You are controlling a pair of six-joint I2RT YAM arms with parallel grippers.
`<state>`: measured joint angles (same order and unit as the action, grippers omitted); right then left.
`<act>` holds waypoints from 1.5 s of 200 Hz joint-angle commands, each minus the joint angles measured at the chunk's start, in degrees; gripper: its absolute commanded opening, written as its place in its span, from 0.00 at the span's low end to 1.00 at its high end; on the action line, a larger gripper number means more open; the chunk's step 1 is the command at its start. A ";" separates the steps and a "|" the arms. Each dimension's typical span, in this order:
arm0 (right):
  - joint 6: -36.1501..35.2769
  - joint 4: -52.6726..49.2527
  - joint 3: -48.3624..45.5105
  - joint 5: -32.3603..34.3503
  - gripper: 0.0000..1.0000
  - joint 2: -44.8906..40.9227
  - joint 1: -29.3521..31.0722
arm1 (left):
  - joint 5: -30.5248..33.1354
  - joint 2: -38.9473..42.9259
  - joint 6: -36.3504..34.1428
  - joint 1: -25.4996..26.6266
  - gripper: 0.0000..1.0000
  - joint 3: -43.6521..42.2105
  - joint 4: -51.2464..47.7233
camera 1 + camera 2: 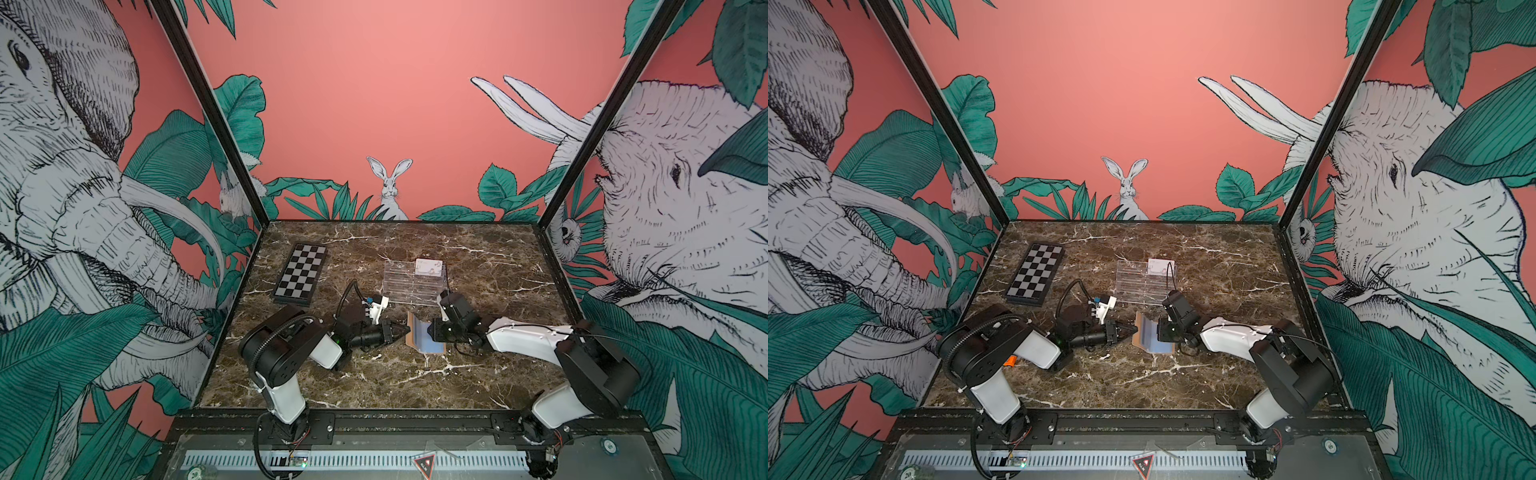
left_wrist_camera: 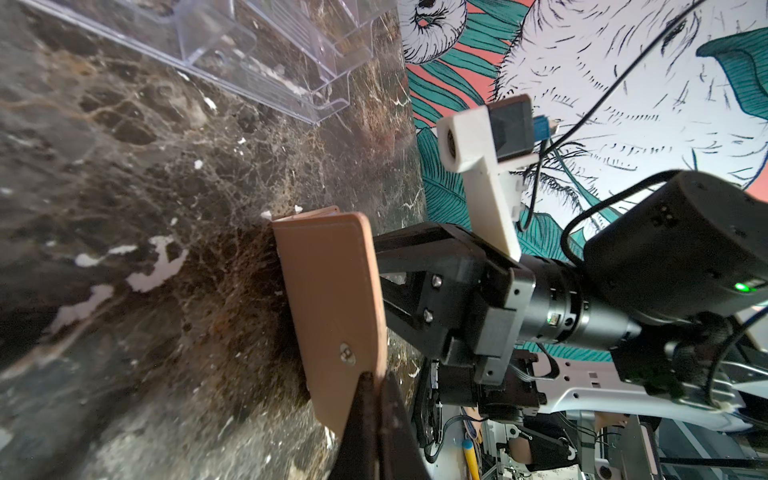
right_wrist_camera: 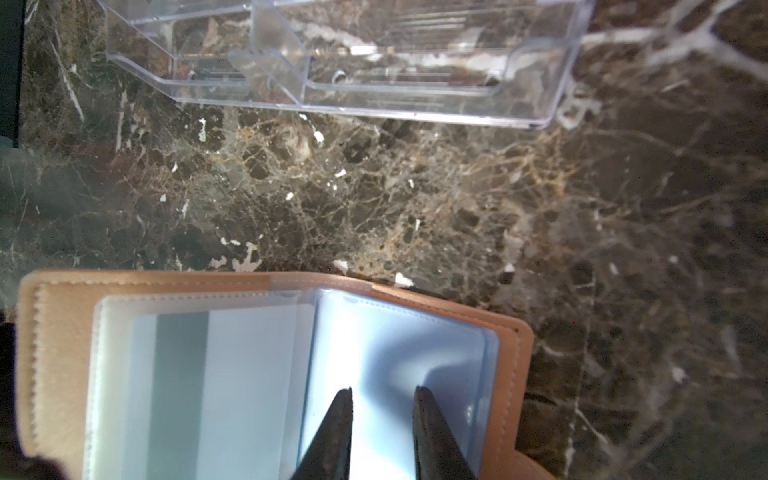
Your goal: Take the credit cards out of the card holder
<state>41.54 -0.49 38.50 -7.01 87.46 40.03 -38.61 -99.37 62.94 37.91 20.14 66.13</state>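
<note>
1. The card holder is lying open on the table, near the middle in both top views. One tan cover is standing up on the 9 o'clock side, and the other is lying flat.
2. The left hand is reaching in from 9 o'clock. Its fingers are pinching the edge of the raised cover, closed tightly on it.
3. The right hand is coming in from 3 o'clock. Its fingers are standing a narrow way apart over the open sleeves, and the gap is showing the glossy plastic below. I cannot tell whether the tips are touching it.
4. One clear sleeve is holding a striped credit card, pale with a grey band. The sleeve under the right hand is holding a pale blue credit card.
5. The clear rack is standing at 12 o'clock from the card holder, near but apart. A white credit card is standing upright in its back tier, at the 1 o'clock corner.
6. The chequered board is lying flat at 10 o'clock, well apart.
</note>
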 commanded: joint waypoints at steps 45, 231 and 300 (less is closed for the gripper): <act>-0.48 -2.40 -2.55 1.70 0.23 -0.02 -0.57 | -1.51 0.30 -0.77 1.02 0.00 2.14 1.89; -0.65 -1.66 -2.95 0.58 0.21 0.96 -0.57 | -1.21 0.43 -2.48 1.73 0.00 2.71 -0.47; -0.37 -0.74 -3.56 0.17 0.21 0.97 -0.61 | -2.73 -0.50 -2.04 1.88 0.00 3.91 0.72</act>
<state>41.54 1.91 36.82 -6.90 87.15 39.68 -39.68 -100.31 61.43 39.35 22.52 65.47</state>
